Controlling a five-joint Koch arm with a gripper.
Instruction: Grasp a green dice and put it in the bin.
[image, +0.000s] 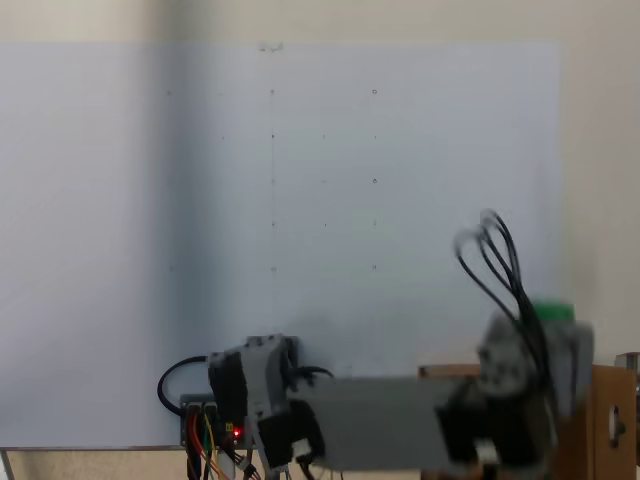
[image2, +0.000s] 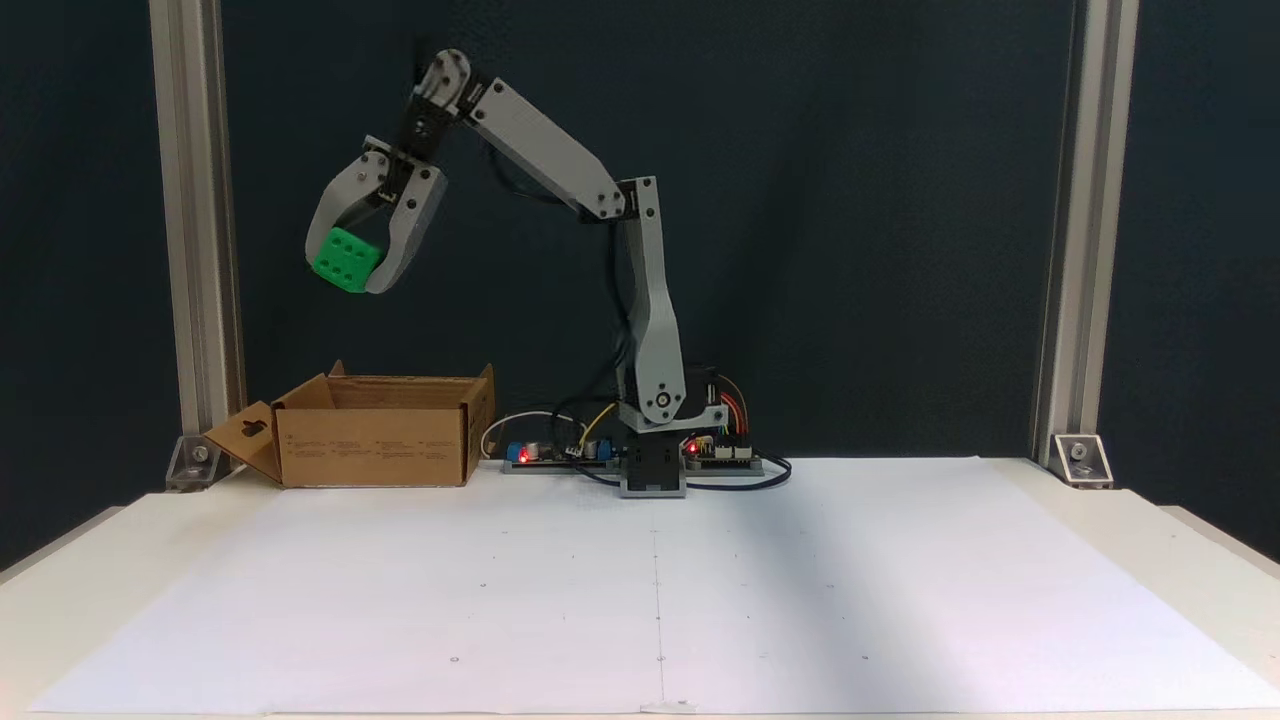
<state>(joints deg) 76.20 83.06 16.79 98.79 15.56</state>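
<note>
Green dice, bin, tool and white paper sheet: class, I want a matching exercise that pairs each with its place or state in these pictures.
Column one:
1. green dice
2. bin
3. tool
4. white paper sheet

Column two:
A. spread flat over the table top
B. held in the air above the box
C. standing on the table, flaps up
D. shut on the cube

Pairs: 1-B, 2-C, 3-D, 4-A

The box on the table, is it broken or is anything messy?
Nothing looks broken or spilled. The cardboard box stands upright with its flaps open; one flap hangs out to the left in a fixed view. The tool holds the green dice high above, a bit left of the box's middle.
</note>
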